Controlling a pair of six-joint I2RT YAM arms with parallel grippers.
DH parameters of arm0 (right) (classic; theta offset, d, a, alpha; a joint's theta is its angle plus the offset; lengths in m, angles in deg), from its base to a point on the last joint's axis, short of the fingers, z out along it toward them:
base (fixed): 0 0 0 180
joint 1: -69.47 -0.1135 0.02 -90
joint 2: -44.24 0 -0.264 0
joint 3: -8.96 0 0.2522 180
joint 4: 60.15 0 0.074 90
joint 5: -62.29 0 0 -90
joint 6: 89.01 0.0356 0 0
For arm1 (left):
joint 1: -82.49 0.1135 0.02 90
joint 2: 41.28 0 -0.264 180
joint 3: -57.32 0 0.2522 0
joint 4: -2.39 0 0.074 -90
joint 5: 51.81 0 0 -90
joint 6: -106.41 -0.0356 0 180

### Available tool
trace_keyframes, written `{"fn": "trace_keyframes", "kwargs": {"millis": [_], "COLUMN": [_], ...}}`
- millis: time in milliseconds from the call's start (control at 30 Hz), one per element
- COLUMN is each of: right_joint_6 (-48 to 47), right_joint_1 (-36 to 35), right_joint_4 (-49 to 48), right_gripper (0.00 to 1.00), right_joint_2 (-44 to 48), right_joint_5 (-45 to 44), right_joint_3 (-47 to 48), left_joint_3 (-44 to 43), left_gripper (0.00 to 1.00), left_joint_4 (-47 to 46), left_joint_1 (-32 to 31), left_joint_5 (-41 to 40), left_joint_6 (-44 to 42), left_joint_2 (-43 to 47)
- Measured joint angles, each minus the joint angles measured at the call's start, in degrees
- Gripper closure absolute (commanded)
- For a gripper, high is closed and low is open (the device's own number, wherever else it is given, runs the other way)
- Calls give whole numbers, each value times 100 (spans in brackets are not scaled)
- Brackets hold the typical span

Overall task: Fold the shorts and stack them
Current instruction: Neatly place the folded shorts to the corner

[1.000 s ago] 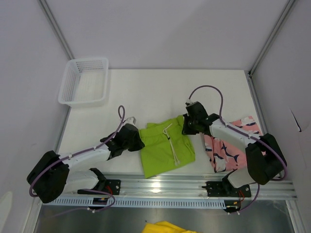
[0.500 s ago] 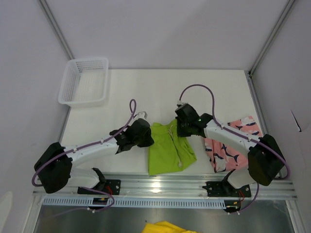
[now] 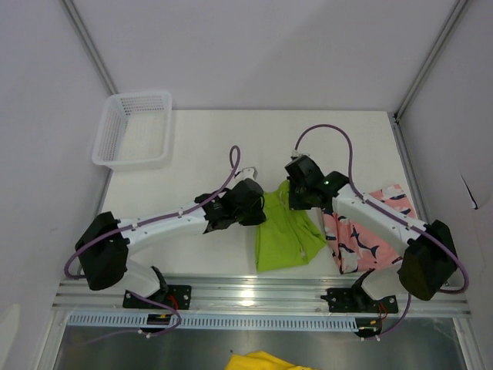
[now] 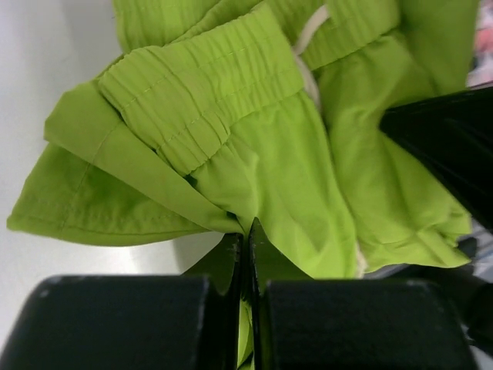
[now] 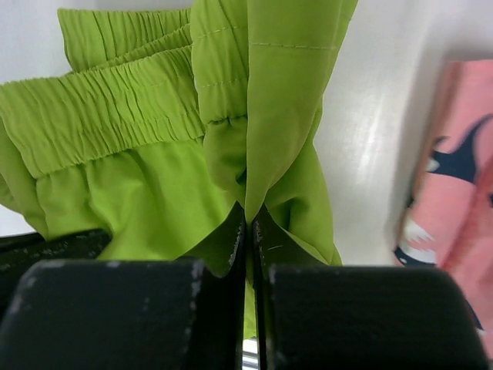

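Observation:
The lime green shorts (image 3: pixel 285 235) hang bunched between my two grippers near the table's front middle. My left gripper (image 3: pixel 258 206) is shut on their left edge; in the left wrist view its jaws (image 4: pixel 246 239) pinch a fold of green fabric (image 4: pixel 254 154), with the white drawstring (image 4: pixel 308 46) above. My right gripper (image 3: pixel 296 196) is shut on the upper right edge, and its jaws (image 5: pixel 249 223) clamp a hanging fold of the green shorts (image 5: pixel 154 154). The pink shark-print shorts (image 3: pixel 362 227) lie flat to the right under the right arm, also seen as pink shorts (image 5: pixel 454 208) at the right edge.
A white mesh basket (image 3: pixel 135 127) stands at the table's back left corner. The aluminium rail (image 3: pixel 262 297) runs along the near edge. White walls close the table on the left, back and right.
Both grippers lifted the green shorts higher; the left gripper swept toward the right one, so the flat shorts have narrowed into a bunched fold. The pink shorts have not moved.

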Motion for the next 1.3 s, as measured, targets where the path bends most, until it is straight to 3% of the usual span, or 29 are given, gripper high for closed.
{"fn": "trace_keyframes", "kwargs": {"millis": [333,633,800,1067,1300], "right_joint_6": [-76,-487,-671,-758,-820], "right_joint_1": [1064,3342,4483,5466,5753], "right_joint_4": [852,1497,1545,1311,1075], "right_gripper": [100,100,100,100,100], "right_joint_2": [1182,2041,2524,2634,2420], "right_joint_5": [-188,127,389,822,1143], "right_joint_3": [317,339,92,-450,-505], "left_joint_3": [-2144,-3762,-4369,-4802,-4994], "left_gripper": [100,100,100,100,100], "left_joint_4": [149,33,-98,-409,-433], "left_joint_1": [-520,-1008,-1209,-1569,-1777], "left_joint_5": [-66,-55,-72,-203,-396], "left_joint_6": [-9,-11,0,105,243], "left_joint_2": [-1292,-2562,-3193,-3908,-4212]}}
